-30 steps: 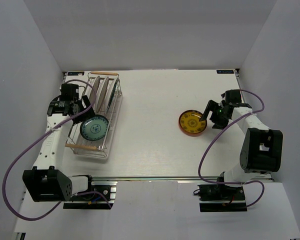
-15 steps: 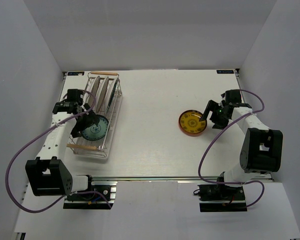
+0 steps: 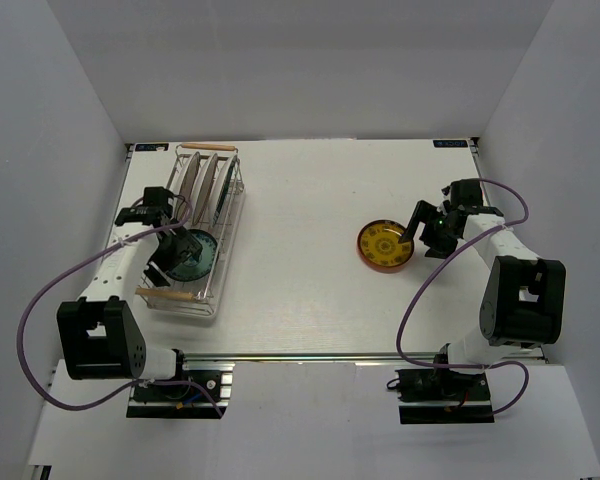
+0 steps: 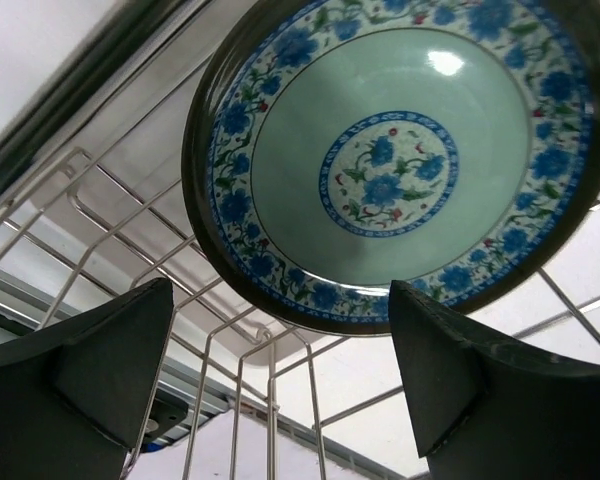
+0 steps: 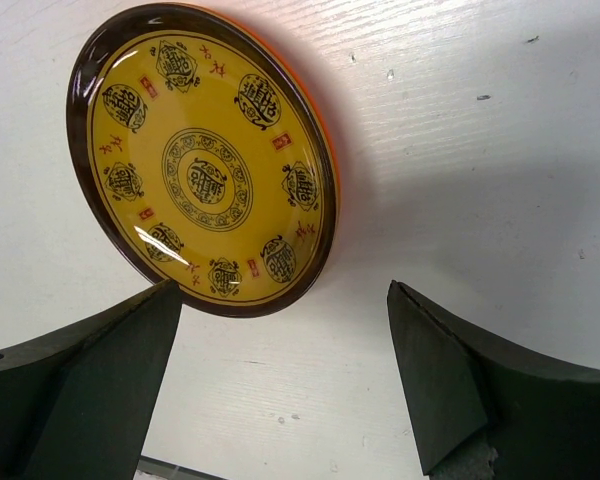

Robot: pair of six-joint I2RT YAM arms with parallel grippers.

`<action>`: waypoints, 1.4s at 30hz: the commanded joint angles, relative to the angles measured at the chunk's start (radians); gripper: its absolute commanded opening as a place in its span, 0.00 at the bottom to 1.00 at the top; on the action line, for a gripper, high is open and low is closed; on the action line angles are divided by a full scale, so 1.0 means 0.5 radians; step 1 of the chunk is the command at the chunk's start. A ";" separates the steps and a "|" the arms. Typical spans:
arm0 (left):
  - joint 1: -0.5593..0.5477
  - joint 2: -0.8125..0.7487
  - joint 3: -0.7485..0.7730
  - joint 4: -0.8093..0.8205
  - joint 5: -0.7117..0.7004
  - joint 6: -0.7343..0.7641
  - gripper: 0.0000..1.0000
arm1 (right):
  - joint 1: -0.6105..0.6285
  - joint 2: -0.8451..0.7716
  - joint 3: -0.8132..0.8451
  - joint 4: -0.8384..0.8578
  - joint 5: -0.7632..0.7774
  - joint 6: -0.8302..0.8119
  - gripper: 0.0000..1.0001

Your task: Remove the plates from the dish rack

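The dish rack [image 3: 223, 222] is a silver wire basket with wooden handles at the table's left. A blue-green patterned plate [image 3: 196, 252] lies flat in its near half, and up to three plates [image 3: 206, 183] stand on edge in its far half. My left gripper [image 3: 170, 262] hangs open over the near-left rim of the blue-green plate [image 4: 400, 160]; the left wrist view shows its fingers [image 4: 90, 370] apart, nothing between them. A yellow patterned plate [image 3: 385, 245] with an orange-red outside lies on the table at the right. My right gripper [image 3: 421, 240] stands open just right of it, off the plate [image 5: 205, 160].
White walls close in the table on the left, back and right. The rack's wires [image 4: 270, 400] run beneath my left gripper [image 4: 280, 370]. Bare white tabletop [image 5: 460, 150] lies under my right gripper [image 5: 285, 370]. Purple cables loop beside both arms.
My left arm has swung from the rack's left side in over it and down toward the blue-green plate. The right arm and the yellow plate have not moved.
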State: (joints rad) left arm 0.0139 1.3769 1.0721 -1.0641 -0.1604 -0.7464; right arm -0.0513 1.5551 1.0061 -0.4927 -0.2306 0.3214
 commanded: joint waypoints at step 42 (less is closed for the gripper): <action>0.012 -0.192 -0.334 0.496 -0.121 -0.244 0.33 | -0.005 -0.057 0.102 -0.036 -0.008 -0.060 0.89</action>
State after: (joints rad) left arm 0.0242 1.3048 0.8886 -0.8349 -0.2195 -0.8482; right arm -0.0513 1.5574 1.0161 -0.5003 -0.2314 0.3054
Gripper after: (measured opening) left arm 0.373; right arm 0.889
